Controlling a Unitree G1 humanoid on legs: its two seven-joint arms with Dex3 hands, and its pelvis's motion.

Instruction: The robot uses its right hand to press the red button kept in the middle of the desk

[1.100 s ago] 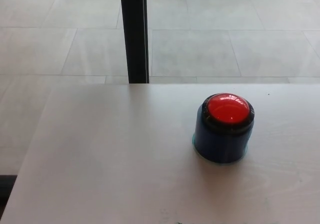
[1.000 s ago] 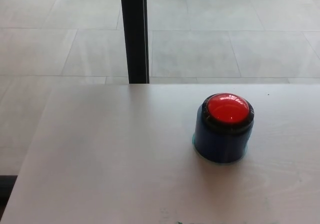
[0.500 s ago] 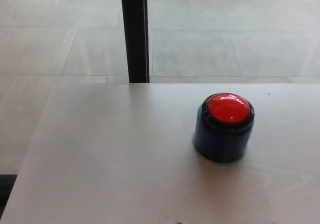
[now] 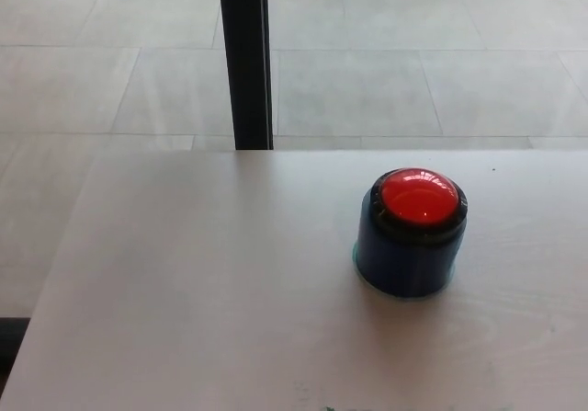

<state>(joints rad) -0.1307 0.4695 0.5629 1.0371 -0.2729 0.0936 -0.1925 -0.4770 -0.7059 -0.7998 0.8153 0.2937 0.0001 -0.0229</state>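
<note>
The red button [image 4: 420, 196] sits domed and glossy on top of a dark blue cylindrical housing [image 4: 405, 259], ringed by a black collar. The housing stands upright on the pale table [image 4: 202, 291], right of the middle of the view and near the far edge. A thin teal rim shows at its base where it meets the tabletop. Beyond the table, a black post [image 4: 245, 57] rises from the tiled floor [image 4: 413, 62].

Neither robot hand shows in the head view, so I cannot tell whether the right one is spread wide, narrowed or closed; nothing is touching the button, and the press looks not yet begun.

The main risk, as I judge it, is an off-centre press. The housing is tall for its footprint and appears to rest loose on a smooth surface, so a push landing on the collar or coming in at a slant could tip it or slide it toward the far edge. The rounded, shiny cap could also let a finger skid off sideways.
</note>
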